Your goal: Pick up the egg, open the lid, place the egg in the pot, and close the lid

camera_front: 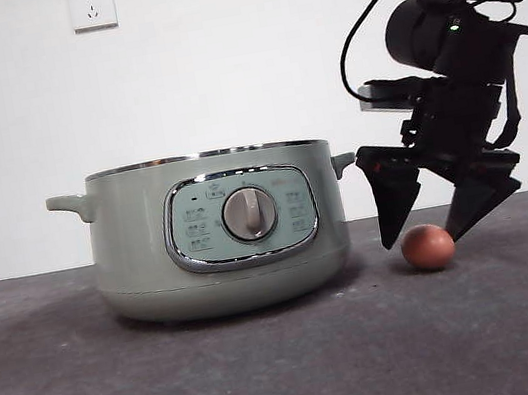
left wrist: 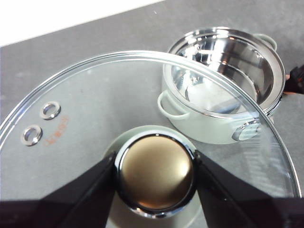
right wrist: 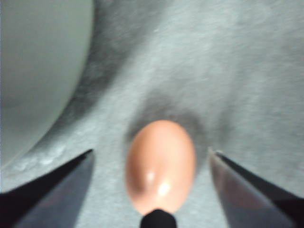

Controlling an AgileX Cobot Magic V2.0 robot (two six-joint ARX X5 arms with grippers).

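Right gripper (camera_front: pixel 430 231) hovers with jaws spread on either side of the egg (camera_front: pixel 427 246), which lies on the grey counter (camera_front: pixel 272 368) beside the open pot (camera_front: pixel 214 231). Left gripper (left wrist: pixel 154 173) pinches the lid (left wrist: pixel 95 109) by its knob.

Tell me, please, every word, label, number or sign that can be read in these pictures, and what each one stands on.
No text here can be read for certain.
Pot panel: small icons and labels around the silver dial, too small to read.
Lid: a small reddish print beside two steam vents, too blurred to read.
Wall socket: tiny marks, unreadable.
Egg: no marking.
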